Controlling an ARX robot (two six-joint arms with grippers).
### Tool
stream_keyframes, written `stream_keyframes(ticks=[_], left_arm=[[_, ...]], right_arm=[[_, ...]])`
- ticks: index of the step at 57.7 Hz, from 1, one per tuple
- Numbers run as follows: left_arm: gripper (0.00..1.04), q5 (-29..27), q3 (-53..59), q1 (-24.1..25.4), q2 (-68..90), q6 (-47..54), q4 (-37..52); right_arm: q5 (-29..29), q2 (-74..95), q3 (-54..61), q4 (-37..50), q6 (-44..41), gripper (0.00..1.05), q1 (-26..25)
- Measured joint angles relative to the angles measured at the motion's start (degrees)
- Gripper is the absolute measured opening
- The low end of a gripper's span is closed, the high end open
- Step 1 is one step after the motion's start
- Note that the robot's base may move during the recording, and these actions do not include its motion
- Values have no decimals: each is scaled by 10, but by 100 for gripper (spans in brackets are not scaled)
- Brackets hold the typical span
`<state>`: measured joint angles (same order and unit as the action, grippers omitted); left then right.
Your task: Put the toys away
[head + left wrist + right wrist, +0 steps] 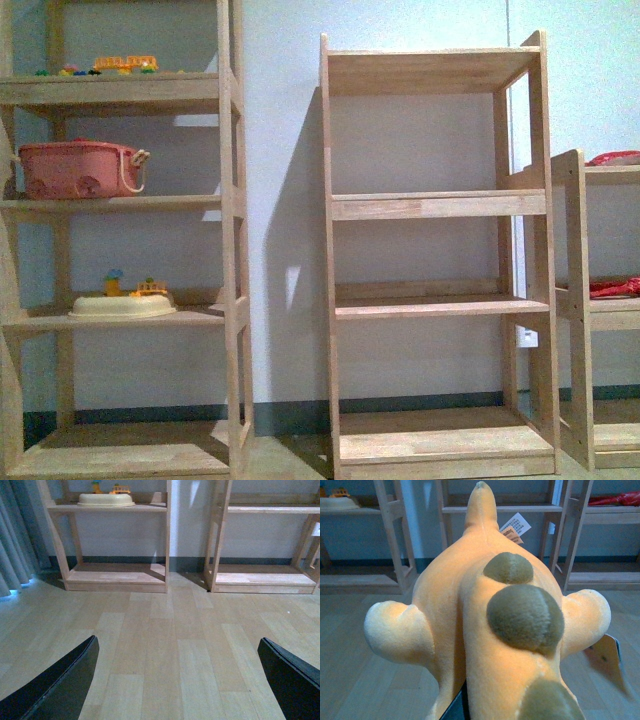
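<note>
The orange-yellow plush animal (470,615) fills the right wrist view, soft and rounded, with olive-brown spots along its back, two stubby pale limbs and a paper tag (516,527) near its far end. My right gripper (462,707) is shut on it; only a sliver of dark finger shows under the plush. In the left wrist view my left gripper (180,680) is open over bare floor, its two black fingers (60,685) far apart with nothing between them. Neither arm nor the plush shows in the front view.
Three wooden shelf units stand against a pale wall: left (230,240), middle (435,205), right (570,300). The left one holds a pink basket (75,168), a cream tray (122,305) and small toys (125,64). Red items (612,158) lie on the right one. A curtain (15,550) hangs at the side.
</note>
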<state>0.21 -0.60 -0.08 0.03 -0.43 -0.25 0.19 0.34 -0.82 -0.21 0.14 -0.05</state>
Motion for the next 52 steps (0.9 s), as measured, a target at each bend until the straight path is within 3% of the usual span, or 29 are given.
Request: stream_keyframes(ticks=[52], left_arm=[[98, -2, 0, 0, 0, 0, 0]], right_arm=[[-2, 0, 0, 0, 0, 7, 0]])
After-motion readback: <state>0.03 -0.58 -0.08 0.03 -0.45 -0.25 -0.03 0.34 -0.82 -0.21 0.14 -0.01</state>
